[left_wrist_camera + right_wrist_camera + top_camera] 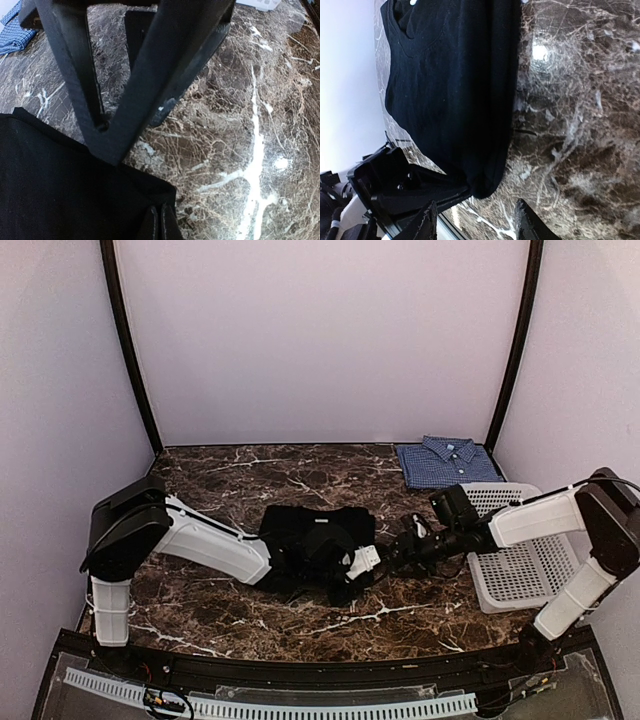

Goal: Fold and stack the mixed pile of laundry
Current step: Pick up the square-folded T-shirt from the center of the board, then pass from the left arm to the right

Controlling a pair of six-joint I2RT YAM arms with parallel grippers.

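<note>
Pinching black garment corner edge, left hand

You are working in a robotics lab cell, a staged test bench. Plain pale walls box the table in on three sides, and black curved poles run up at the back corners. The tabletop has a dark brown marble pattern veined in white. Your left arm and right arm, both white and black, are bolted at its near edge, just behind a white slotted cable duct with wiring beside it. Household things lie on the table: a folded blue-checked shirt, a black garment and a white perforated basket.
</note>
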